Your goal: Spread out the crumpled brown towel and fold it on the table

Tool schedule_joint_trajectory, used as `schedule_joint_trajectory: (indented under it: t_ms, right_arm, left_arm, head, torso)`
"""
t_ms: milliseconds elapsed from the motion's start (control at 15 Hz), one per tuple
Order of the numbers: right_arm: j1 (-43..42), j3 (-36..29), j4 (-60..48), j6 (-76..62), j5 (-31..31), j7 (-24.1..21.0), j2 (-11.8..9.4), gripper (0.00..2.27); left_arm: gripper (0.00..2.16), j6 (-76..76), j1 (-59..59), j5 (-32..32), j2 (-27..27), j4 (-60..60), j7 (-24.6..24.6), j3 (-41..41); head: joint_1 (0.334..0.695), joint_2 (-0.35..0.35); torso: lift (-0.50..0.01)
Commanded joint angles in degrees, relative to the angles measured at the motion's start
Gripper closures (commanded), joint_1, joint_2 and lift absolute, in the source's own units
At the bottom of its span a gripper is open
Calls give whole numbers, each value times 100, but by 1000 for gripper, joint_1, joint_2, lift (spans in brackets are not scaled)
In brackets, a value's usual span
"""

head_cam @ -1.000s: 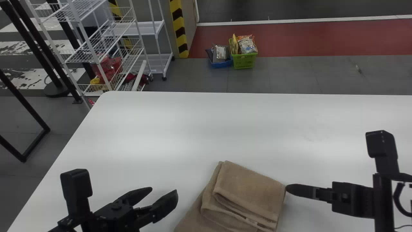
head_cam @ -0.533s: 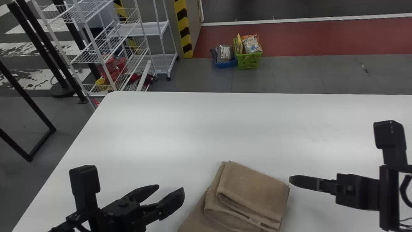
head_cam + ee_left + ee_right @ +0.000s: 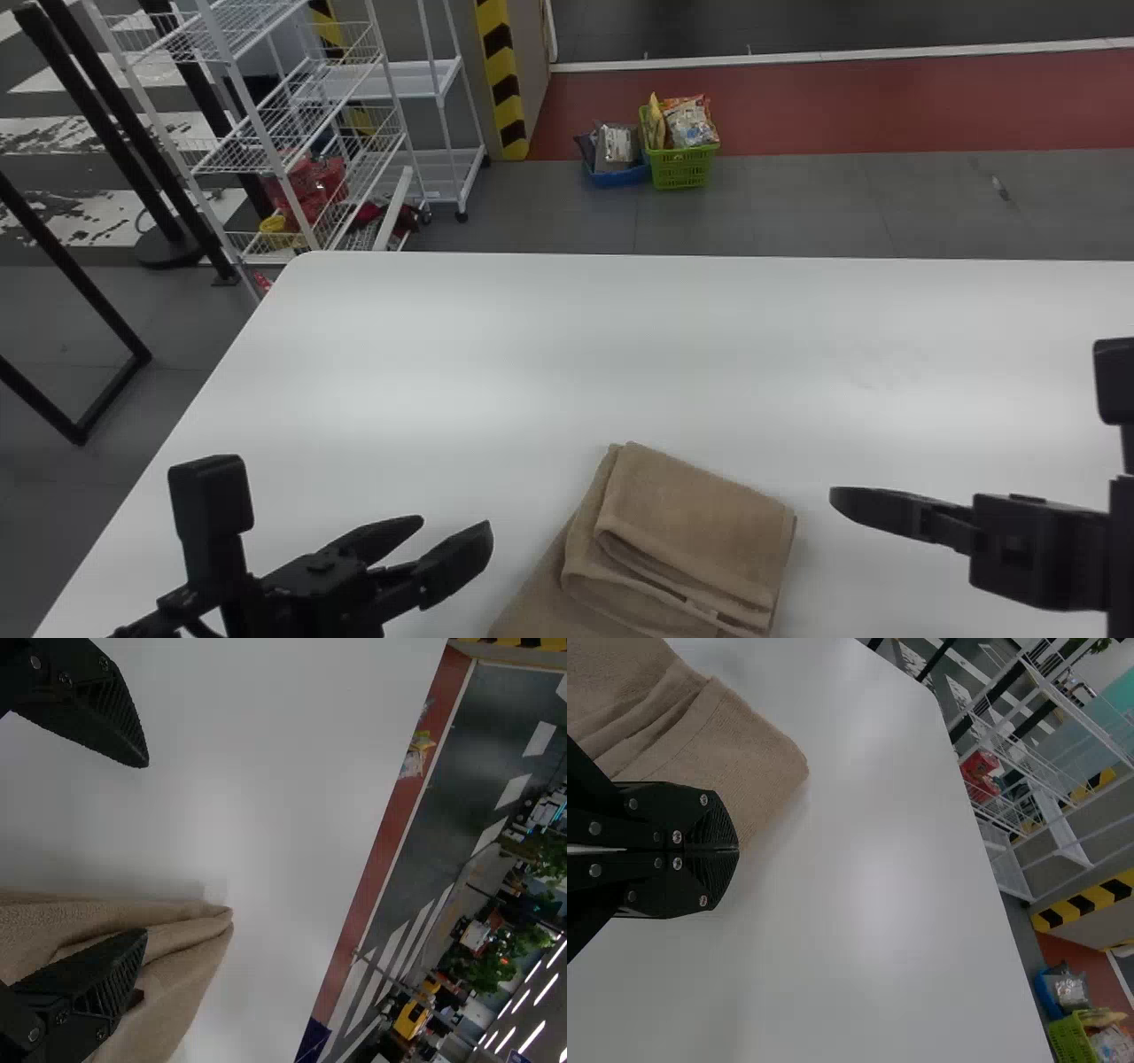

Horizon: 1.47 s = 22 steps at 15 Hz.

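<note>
Towel, brown and folded into stacked layers, lies on the white tabletop in the head view, well apart from the far edge, with a lower layer reaching out from under the stack toward the robot. The left gripper is between the towel and the tabletop's left edge, its fingers spread wide. The right gripper is to the right of the towel, near but apart from it. Past the far edge, a green basket and a blue basket sit side by side on the floor; a white wire rack stands beyond the far left corner.

In the left wrist view, the left gripper has a broad gap between its ridged fingers. One finger overlaps the towel's layered folds; whether it touches them, I cannot tell.

In the right wrist view, the right gripper has its two fingers pressed together, nothing between them, with a corner of the towel near their tips.
</note>
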Motion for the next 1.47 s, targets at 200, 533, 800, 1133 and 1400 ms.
schedule_joint_trajectory:
  t_ms: [200, 533, 800, 1133, 1400]
  right_arm:
    - [262, 42, 402, 153, 470, 4, 5, 1953]
    - [192, 358, 578, 153, 470, -58, 5, 1953]
    - [51, 507, 595, 153, 435, -207, 5, 1953]
    - [-98, 604, 938, 153, 294, -366, 5, 1953]
    - [-380, 613, 1430, 153, 118, -506, 5, 1953]
  left_arm:
    - [164, 47, -46, 0, 0, -1, 0, -5]
    - [164, 82, -55, 0, -9, -1, 9, -32]
    - [164, 82, -55, 0, -9, 8, 9, -23]
    - [164, 82, -107, 0, -9, 60, 0, -32]
    - [164, 82, -107, 9, -9, 51, -18, -32]
  head:
    - [695, 114]
    - [695, 126]
    - [695, 147]
    - [695, 161]
    - [695, 167]
  torso:
    - [-127]
    - [-127]
    - [-127]
    - [-127]
    - [-127]
